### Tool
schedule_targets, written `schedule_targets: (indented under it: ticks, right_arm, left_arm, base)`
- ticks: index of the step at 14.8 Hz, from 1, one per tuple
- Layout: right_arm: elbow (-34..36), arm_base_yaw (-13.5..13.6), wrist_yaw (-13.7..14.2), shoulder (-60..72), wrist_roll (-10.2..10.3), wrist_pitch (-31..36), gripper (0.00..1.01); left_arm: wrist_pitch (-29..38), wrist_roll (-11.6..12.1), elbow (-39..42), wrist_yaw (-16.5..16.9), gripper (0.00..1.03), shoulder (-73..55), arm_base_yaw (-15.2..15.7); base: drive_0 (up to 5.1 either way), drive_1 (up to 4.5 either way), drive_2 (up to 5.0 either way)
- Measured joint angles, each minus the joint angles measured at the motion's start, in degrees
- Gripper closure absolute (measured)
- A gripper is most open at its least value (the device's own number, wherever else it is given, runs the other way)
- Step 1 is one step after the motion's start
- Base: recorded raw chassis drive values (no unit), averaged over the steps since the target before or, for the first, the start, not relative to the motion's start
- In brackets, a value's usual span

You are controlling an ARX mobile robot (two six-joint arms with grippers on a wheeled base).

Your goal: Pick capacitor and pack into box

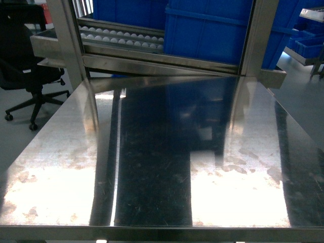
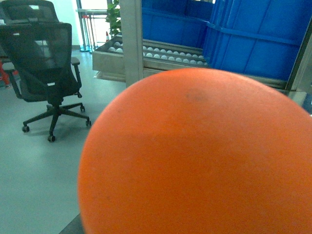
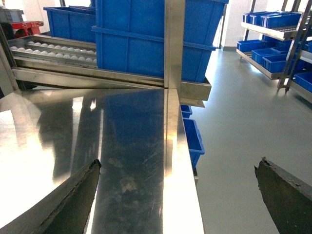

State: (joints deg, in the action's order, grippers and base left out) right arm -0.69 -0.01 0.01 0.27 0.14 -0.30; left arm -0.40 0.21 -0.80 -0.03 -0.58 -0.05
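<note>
Orange blur [image 2: 195, 156] hides the left claw; right claw [image 3: 178, 195] spread.

The head camera looks forward and slanting down over a shiny stainless-steel table [image 1: 162, 167] toward big blue plastic crates [image 1: 207, 30] on a steel roller rack [image 1: 121, 38]. The left wrist camera faces level across the floor at a black mesh office chair [image 2: 44, 63]; a blurred orange rounded surface [image 2: 200, 156] sits very close, filling much of it. The right wrist camera looks low along the table's right edge. All 3 views share the crates and rack.
</note>
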Motion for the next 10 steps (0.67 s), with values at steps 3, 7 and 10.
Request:
schedule_targets:
  ticks: [3, 7, 10]
  right_arm:
    - [0.0, 0.0, 0.0, 0.0, 0.0, 0.0, 0.03]
    - [0.0, 0.0, 0.0, 0.0, 0.0, 0.15, 0.03]
    - [0.0, 0.0, -0.02, 0.0, 0.0, 0.17, 0.03]
  left_arm:
    - [0.0, 0.0, 0.0, 0.0, 0.59, 0.0, 0.0]
    - [0.22, 0.0, 0.0, 0.02, 0.59, 0.0, 0.0]
    - [0.2, 0.0, 0.0, 0.0, 0.59, 0.0, 0.0]
  base:
    - [0.0, 0.0, 0.0]
    - [0.0, 0.0, 0.0]
    - [0.0, 0.0, 0.0]
